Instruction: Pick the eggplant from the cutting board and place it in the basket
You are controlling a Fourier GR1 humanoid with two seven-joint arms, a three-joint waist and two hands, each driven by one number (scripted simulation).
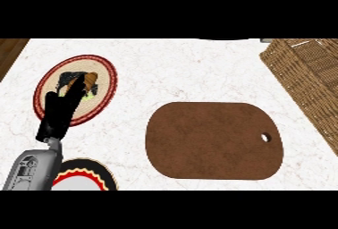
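The brown cutting board (213, 141) lies in the middle of the counter with nothing on it. No eggplant shows anywhere in view. The wicker basket (310, 76) stands at the right edge, cut off by the frame; no eggplant shows in the part I see. My left hand (57, 114) rises from the lower left, its fingers straight and reaching over the near rim of a red-rimmed plate (105, 67). It holds nothing. My right hand does not show.
On the red-rimmed plate is a dark printed picture (80, 82) with brown and green parts, partly under my left fingers. A second plate (89, 176) with a black and red rim sits at the lower left, partly under my left forearm. White marble counter surrounds the board.
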